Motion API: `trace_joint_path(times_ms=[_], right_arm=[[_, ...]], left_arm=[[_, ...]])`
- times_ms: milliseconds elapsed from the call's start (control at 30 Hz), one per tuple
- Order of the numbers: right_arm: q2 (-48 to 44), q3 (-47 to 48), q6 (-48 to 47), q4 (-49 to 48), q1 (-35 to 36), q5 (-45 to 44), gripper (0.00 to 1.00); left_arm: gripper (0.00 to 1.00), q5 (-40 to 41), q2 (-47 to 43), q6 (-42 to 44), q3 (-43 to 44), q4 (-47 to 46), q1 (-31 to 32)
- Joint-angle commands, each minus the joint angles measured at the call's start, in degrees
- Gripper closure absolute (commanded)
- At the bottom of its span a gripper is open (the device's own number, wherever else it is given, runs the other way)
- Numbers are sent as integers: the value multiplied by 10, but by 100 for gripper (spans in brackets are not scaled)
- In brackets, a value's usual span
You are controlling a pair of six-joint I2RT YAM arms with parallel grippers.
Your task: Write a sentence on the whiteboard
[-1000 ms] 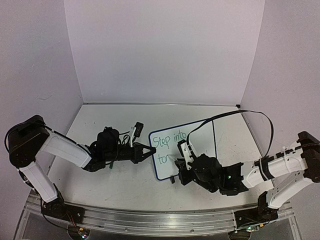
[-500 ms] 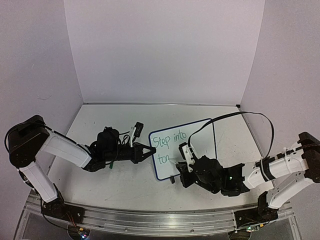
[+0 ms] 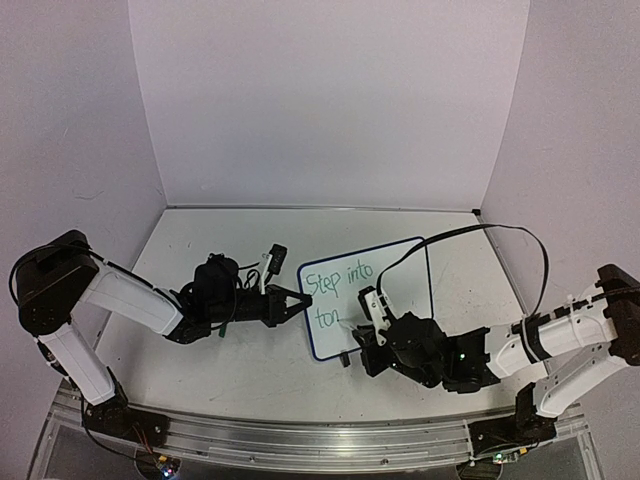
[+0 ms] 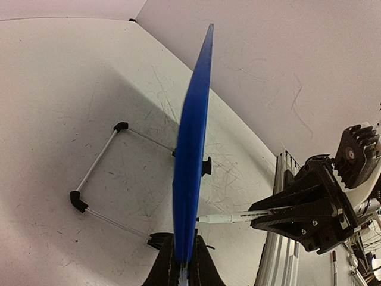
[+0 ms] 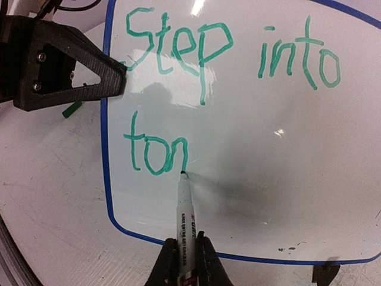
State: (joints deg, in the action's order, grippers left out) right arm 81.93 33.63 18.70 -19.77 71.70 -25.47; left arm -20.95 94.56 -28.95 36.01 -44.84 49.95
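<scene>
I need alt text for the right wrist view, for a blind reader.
The right gripper holds a marker, tip touching the whiteboard just after green lettering, "Step into" above "ton". The left gripper grips the board's left edge.

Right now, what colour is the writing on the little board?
The sentence is green; the right wrist view shows it best.

Robot lab test cell; plain white walls (image 3: 330,100) box in my table (image 3: 230,370) at 9, 12, 3 o'clock; aluminium rail (image 3: 300,440) at 6 o'clock carries my bolted arm bases (image 3: 110,415); black cable (image 3: 500,228) loops at 3 o'clock; tabletop scuffed with grey scribbles.
</scene>
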Motion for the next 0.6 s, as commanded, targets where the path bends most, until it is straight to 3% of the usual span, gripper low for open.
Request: trace_joint_path(times_ms=[0, 567], right_arm=[[3, 17, -8, -15, -2, -35, 100], [11, 34, -29, -33, -4, -56, 100]], left_arm=[[100, 9, -4, 1, 2, 26, 4], [100, 11, -8, 1, -1, 26, 4]])
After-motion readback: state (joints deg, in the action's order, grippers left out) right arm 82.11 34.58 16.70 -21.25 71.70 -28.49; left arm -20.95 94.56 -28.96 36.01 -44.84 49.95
